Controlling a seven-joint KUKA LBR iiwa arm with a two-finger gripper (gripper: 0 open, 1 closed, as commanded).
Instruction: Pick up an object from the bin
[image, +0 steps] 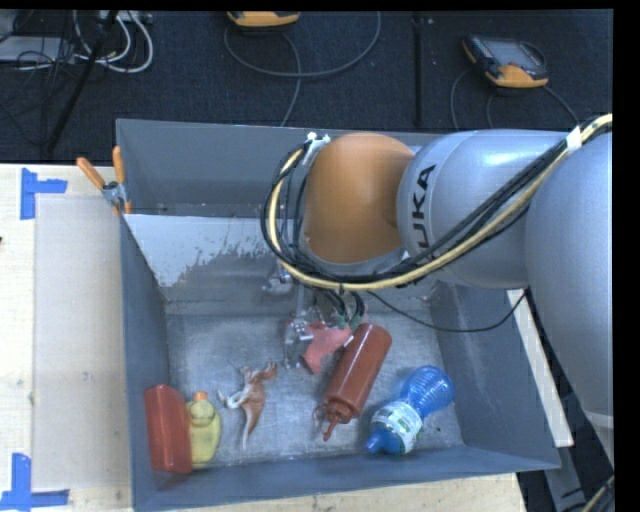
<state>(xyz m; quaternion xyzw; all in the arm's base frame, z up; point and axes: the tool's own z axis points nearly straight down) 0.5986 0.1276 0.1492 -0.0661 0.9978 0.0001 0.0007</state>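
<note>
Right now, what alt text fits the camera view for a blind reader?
The gripper hangs low in the grey bin beside a pink piece; a brown squeeze bottle, a blue bottle and a toy animal lie nearby.

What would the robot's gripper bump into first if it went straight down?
Probably the small pink-red thing right below the gripper, beside the dark red squeeze bottle. Depth is hard to judge, so it might just reach the grey bin floor next to it.
</note>
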